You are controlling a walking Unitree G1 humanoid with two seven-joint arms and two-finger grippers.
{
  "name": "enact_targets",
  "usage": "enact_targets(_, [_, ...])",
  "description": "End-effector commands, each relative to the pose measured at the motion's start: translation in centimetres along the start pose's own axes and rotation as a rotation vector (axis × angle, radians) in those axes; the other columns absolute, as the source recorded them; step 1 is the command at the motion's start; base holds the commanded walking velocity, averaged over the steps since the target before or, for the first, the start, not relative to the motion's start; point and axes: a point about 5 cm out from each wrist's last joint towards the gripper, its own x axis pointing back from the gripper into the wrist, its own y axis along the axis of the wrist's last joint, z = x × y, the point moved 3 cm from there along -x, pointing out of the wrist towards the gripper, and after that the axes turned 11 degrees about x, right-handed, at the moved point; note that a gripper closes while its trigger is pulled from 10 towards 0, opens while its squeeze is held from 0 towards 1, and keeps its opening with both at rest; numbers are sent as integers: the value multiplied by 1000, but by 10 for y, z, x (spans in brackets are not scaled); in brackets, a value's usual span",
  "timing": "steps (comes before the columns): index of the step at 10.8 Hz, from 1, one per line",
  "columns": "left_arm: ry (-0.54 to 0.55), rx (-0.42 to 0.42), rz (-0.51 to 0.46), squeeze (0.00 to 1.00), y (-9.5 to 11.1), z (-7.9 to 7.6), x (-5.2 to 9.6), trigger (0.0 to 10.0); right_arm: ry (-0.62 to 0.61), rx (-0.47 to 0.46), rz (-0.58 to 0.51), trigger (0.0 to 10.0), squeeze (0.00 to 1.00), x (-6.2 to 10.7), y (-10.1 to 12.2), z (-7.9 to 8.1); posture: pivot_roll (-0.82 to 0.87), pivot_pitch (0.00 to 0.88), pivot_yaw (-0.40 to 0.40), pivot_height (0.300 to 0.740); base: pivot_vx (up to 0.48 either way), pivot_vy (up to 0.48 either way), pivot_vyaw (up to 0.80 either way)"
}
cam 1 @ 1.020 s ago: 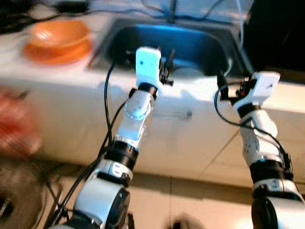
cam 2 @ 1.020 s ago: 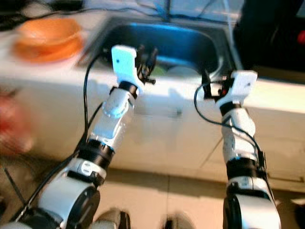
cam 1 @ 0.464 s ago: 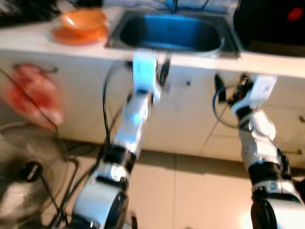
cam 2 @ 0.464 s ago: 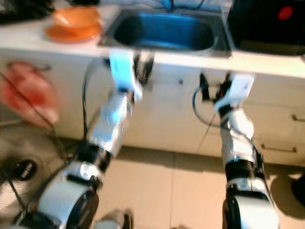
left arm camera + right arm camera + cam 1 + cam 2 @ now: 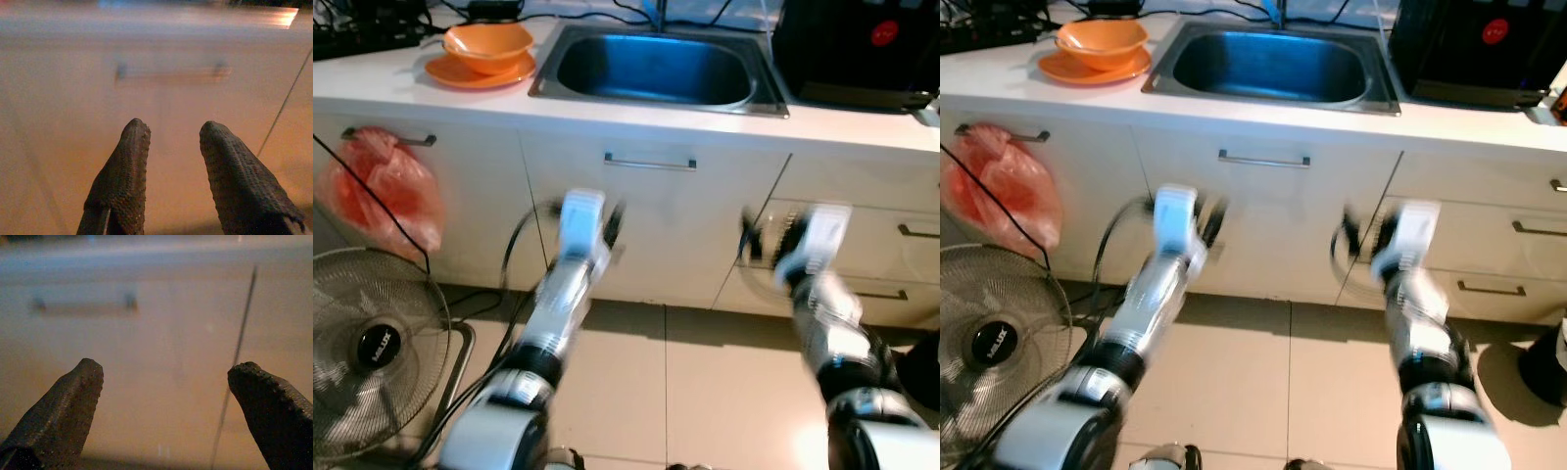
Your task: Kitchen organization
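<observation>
left pincer (image 5: 171,142): fingers apart, nothing between them, facing the white cabinet front (image 5: 656,211).
right pincer (image 5: 166,382): spread wide, empty too.
orange plastic bowl (image 5: 487,44): on its orange plate (image 5: 470,73), up and well left of my left pincer.
steel sink basin (image 5: 656,69): above both.
risk: i judge the blurred arms could knock the metal drawer handle (image 5: 649,160).

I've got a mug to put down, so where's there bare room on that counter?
Bare white counter runs along the front edge, in front of the sink and the black appliance. The left end is crowded by the orange bowl on its plate.
</observation>
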Motion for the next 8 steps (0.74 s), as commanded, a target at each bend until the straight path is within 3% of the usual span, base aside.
enact_targets(1, [53, 13, 99, 0, -27, 18, 12, 10000, 4, -4, 92, 10000, 0, 9, -25, 2, 33, 74, -29, 740, 0, 0, 0])
enact_targets(3, [175, -1, 271, 0, -75, 56, 48, 10000, 16, -21, 270, 10000, 0, 33, -73, 9, 34, 70, -33, 740, 0, 0, 0])
enact_targets(5, [282, 4, 454, 0, -120, 82, 92, 10000, 24, -34, 466, 10000, 0, 65, -120, 16, 36, 73, -34, 740, 0, 0, 0])
enact_targets(6, [300, 5, 503, 0, -131, 85, 104, 10000, 21, -29, 523, 10000, 0, 76, -132, 18, 37, 80, -37, 740, 0, 0, 0])
enact_targets(7, [341, 13, 601, 0, -153, 90, 129, 10000, 14, -29, 642, 10000, 0, 101, -157, 21, 38, 93, -44, 740, 0, 0, 0])
enact_targets(8, [353, 19, 624, 0, -158, 92, 136, 10000, 18, -22, 674, 10000, 0, 109, -163, 22, 41, 97, -47, 740, 0, 0, 0])
